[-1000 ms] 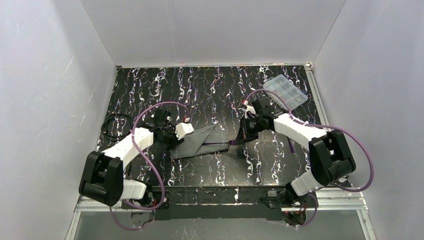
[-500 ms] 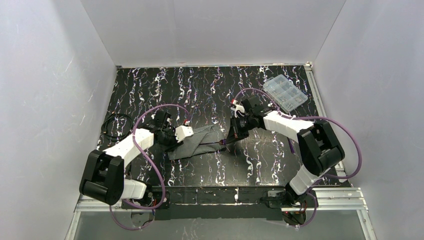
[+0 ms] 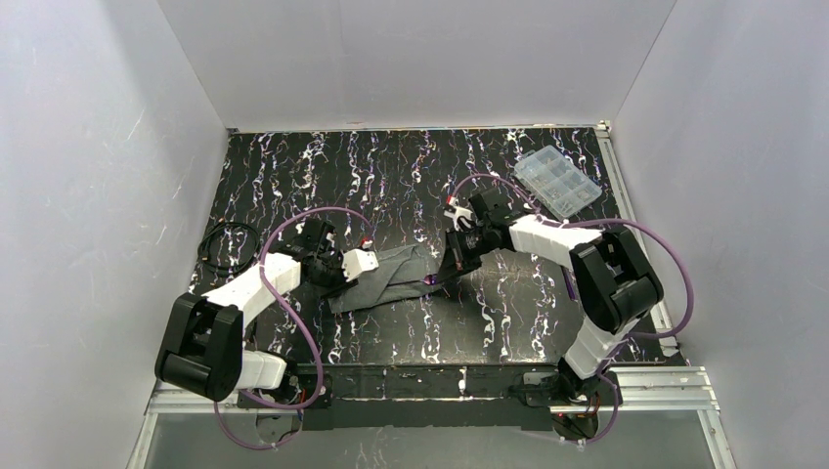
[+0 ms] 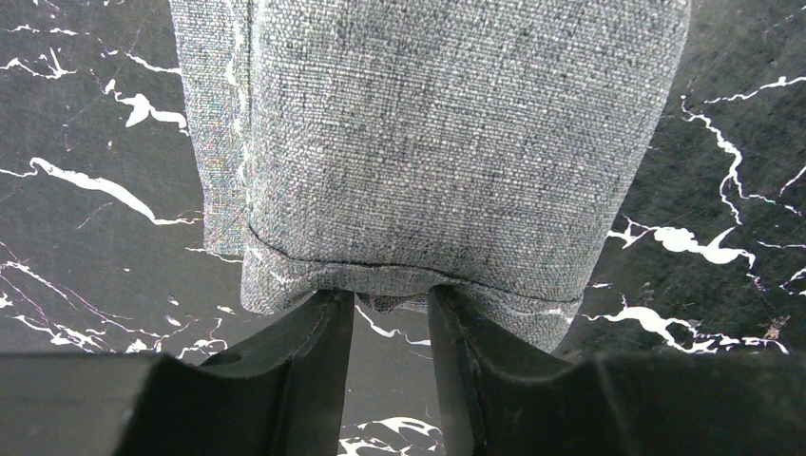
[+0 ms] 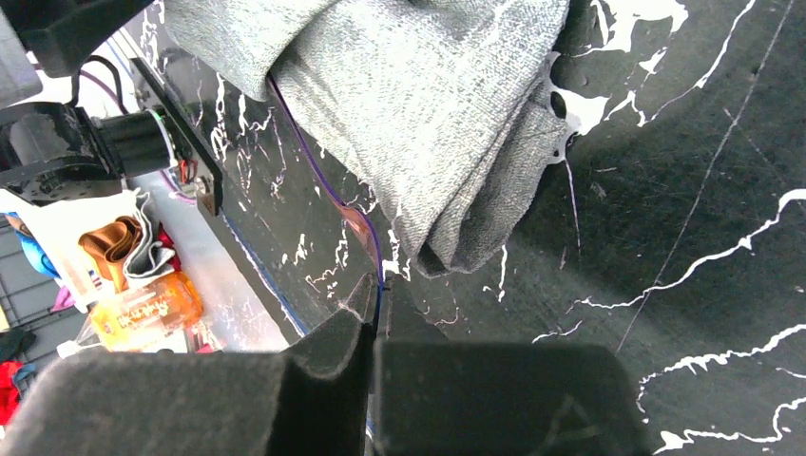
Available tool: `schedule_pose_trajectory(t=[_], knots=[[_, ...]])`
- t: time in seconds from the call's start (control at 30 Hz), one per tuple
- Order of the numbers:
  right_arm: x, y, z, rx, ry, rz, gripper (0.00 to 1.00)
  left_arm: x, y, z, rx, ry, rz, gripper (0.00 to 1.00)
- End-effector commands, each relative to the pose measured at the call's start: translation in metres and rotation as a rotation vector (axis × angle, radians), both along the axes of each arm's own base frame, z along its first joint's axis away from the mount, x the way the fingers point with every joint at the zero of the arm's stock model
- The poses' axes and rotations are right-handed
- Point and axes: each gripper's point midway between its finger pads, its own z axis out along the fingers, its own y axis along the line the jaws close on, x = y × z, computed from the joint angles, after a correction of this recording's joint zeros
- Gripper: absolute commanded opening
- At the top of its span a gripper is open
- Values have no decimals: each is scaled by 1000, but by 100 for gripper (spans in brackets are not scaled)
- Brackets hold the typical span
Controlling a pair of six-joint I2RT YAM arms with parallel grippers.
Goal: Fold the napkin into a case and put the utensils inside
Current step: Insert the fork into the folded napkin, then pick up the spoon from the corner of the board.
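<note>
The dark grey napkin (image 3: 386,276) lies folded into a narrow case on the black marbled table. My left gripper (image 4: 390,313) is at its left end. The fingertips (image 4: 323,318) touch the stitched hem (image 4: 409,271), with a gap and a small nub of cloth between them. My right gripper (image 5: 380,285) is shut on the head end of a purple utensil (image 5: 328,180). That utensil's handle runs over the napkin's (image 5: 428,114) right part and in under its fold. From above, the right gripper (image 3: 448,272) sits at the napkin's right end with the utensil (image 3: 433,281) reaching the cloth.
A clear plastic compartment box (image 3: 557,183) stands at the back right. A black cable coil (image 3: 223,244) lies at the left edge. White walls close in three sides. Purple cables loop over both arms.
The right arm has swung left, bringing the utensil's head end up to the napkin's right end. The left gripper stays at the left end, its jaws slightly narrower.
</note>
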Motion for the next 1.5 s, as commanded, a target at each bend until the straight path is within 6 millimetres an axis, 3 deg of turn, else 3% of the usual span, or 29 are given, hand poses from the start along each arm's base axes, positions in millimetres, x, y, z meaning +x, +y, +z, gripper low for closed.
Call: schedule_pose_trajectory(t=[0.0,0.33,0.7,0.77,0.9,1.07,1.17,1.27,1.37,1.47], knots=[[10,15,11,58,-47,54,1,-6,3,0,8,9,-11,32],[14,37,5,8,-77,91,1,-6,5,-1,17,5,-30,31],[28,41,-9,-50,-109,73,3,-8,7,-2,25,-7,-44,30],[32,41,-10,-69,-120,64,21,-8,7,-2,28,-8,-47,30],[41,32,-3,-122,-178,30,66,-9,9,-4,38,-4,-55,30],[51,18,27,-160,-251,6,80,-8,10,-3,43,-10,-57,30],[57,-2,44,-229,-283,-24,98,-7,8,4,37,-11,-55,30],[64,-40,55,-346,-298,-86,99,-5,6,15,25,-12,-34,35],[95,-100,72,-410,-312,-340,99,-3,1,31,-15,-30,-4,58],[124,-179,79,-575,-344,-605,99,-3,-3,48,-45,-35,13,68]])
